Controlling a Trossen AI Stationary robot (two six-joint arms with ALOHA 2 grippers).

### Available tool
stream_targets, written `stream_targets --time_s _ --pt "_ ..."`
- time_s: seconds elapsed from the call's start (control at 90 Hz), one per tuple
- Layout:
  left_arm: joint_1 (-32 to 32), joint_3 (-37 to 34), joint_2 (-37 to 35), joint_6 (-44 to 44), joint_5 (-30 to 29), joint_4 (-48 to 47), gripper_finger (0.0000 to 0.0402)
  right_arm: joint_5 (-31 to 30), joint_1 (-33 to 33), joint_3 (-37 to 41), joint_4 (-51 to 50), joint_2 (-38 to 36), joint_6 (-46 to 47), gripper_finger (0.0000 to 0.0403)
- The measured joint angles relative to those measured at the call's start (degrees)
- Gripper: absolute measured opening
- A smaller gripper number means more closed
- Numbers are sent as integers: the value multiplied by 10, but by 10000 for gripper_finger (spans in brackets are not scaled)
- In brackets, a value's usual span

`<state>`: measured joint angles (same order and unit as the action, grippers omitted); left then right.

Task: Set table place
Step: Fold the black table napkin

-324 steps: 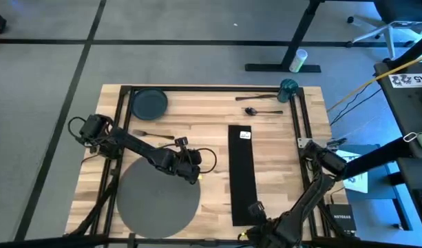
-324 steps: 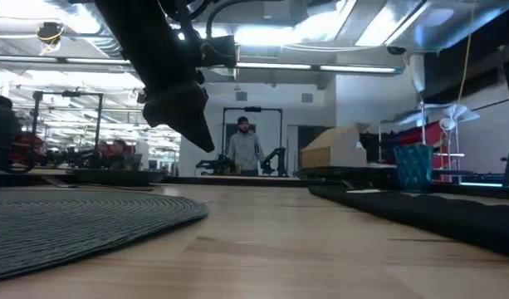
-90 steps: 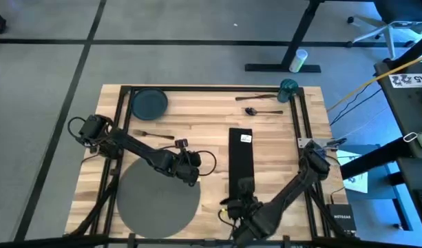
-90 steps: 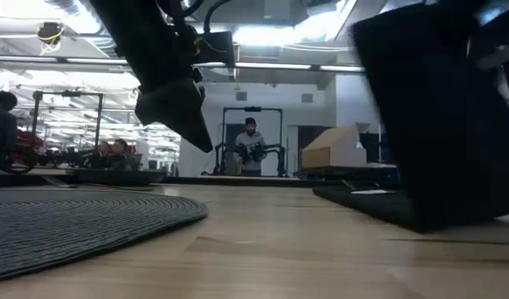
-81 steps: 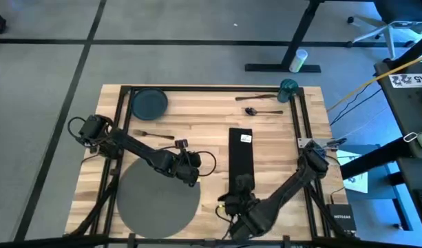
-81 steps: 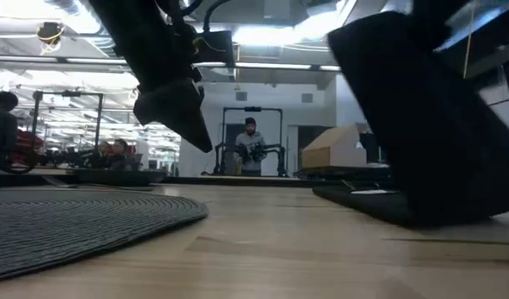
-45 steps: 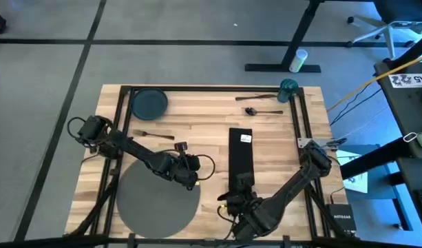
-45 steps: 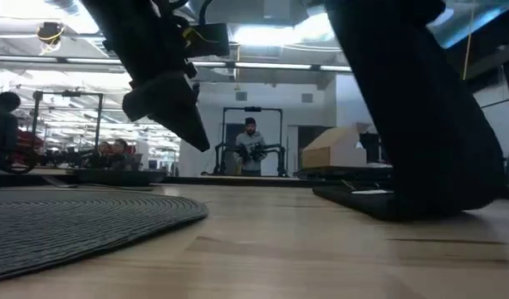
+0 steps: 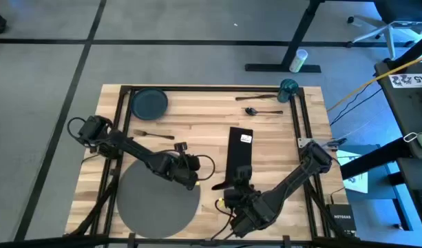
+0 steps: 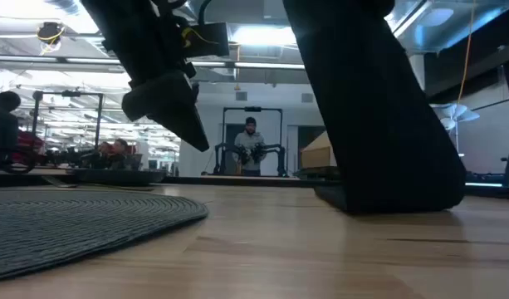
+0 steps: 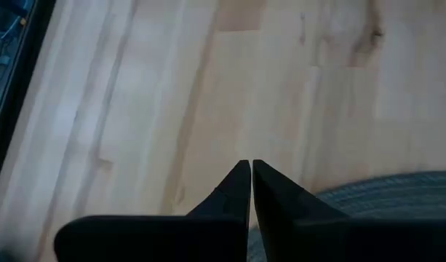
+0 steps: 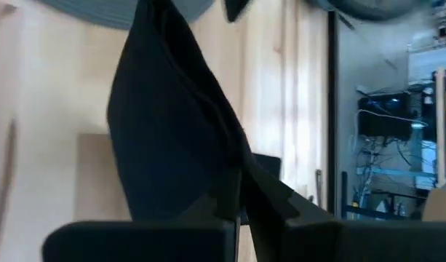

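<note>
A: Where does the placemat lie?

B: Flat on the table, at the near left part of it. Take the placemat as the landmark. The left tool hangs over its far right edge, and in the left wrist view the two fingers meet tip to tip with only a hairline between them, nothing held. Bare wood lies ahead of them and the ribbed weave of the placemat shows beside them.

A: And the right tool?

B: The right tool is just to the right of the placemat, off its edge. It is clamped on the near end of the black napkin. That end is lifted and the cloth runs away from the placemat toward the far side of the table, slightly slanted, with a small white tag near its far end.

A: Does the low view confirm the lift?

B: Yes. The napkin hangs as a broad dark sheet from above, its lower fold touching the wood, right of the placemat.

A: What else is on the table?

B: Beyond the placemat, at the far left corner, a dark round plate. A fork lies between plate and placemat. Far to the right are a spoon, another utensil and a teal cup.
</note>
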<state>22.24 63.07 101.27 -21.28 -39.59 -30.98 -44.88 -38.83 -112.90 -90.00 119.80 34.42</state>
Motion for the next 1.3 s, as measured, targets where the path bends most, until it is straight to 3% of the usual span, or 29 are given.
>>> stream_targets --time_s 0.189,0.467,0.811,1.111,1.3 --pt "22 0 0 -6 -7 1 0 -24 12 39 21 -14 10 0" --pt "67 0 -6 -13 -41 -12 0 -31 30 83 114 -24 -50 0" --pt "120 0 -102 -23 -82 -28 0 -24 41 120 178 -24 -54 0" --pt "157 0 -165 -23 -104 -39 0 3 101 158 389 -24 -248 0" --pt "171 0 -181 -39 -105 -57 0 101 151 193 568 -23 -406 0"
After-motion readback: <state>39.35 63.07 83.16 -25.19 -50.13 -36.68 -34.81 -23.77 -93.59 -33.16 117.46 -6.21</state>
